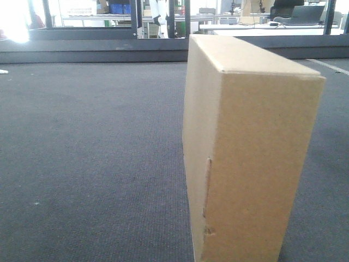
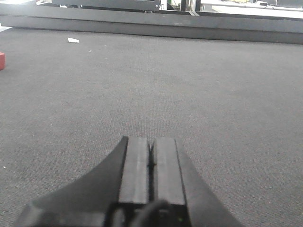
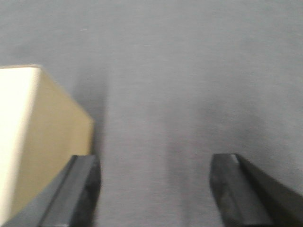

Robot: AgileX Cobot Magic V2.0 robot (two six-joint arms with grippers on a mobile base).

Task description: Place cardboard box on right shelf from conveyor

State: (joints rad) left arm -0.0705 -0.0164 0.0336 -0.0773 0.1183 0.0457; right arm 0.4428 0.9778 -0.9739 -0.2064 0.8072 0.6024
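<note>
One cardboard box (image 1: 245, 153), btm cropped.

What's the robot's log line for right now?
plain tan cardboard box: upright on dark grey woven conveyor belt | left gripper: shut, empty | right gripper: open, beside box

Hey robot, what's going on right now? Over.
Left gripper shut, empty. Right gripper open, beside cardboard box, not gripping. Box standing on conveyor. Nothing seen blocking.
</note>
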